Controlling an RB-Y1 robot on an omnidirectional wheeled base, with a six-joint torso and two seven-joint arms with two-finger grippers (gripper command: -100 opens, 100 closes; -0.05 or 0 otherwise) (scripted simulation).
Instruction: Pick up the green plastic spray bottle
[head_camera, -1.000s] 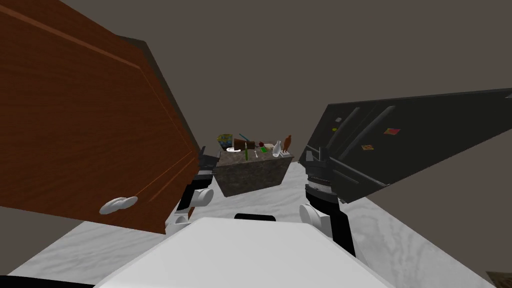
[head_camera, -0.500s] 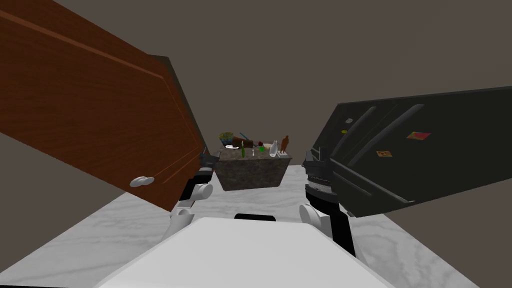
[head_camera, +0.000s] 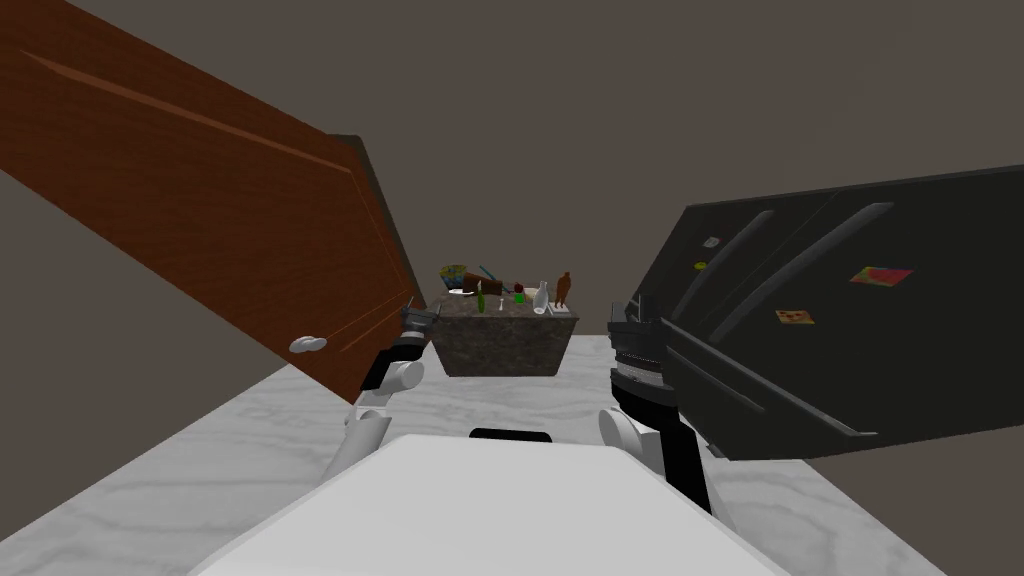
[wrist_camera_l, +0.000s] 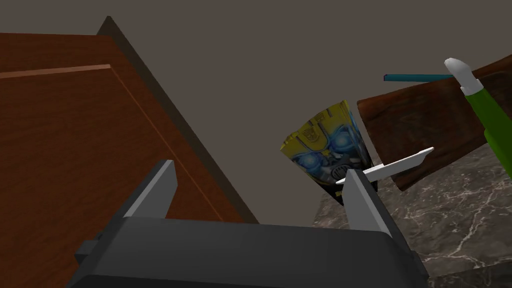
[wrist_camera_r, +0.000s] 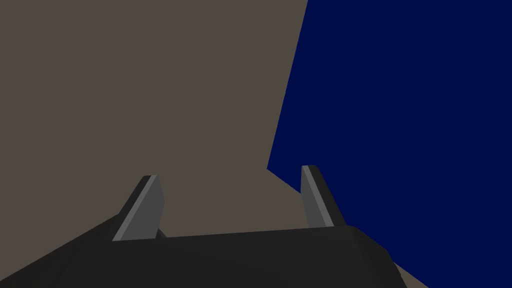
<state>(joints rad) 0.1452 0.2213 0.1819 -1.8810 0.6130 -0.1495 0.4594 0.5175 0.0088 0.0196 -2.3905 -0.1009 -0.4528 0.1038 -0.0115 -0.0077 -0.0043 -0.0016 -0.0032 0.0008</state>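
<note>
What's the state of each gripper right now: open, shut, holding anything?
Left gripper: fingers open, holding nothing.
Right gripper: fingers open, holding nothing.

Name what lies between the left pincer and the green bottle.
Left wrist view: between left pincer and green bottle lie a robot-face cup, a white utensil and a brown block.

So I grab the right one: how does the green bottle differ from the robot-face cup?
The green bottle is slender and plain with a white top; the cup is wide, tapering to its base, printed yellow and blue. The cup stands right beyond a finger of the left gripper; the bottle is farther off to that side. Both stand on the dark marbled counter.
</note>
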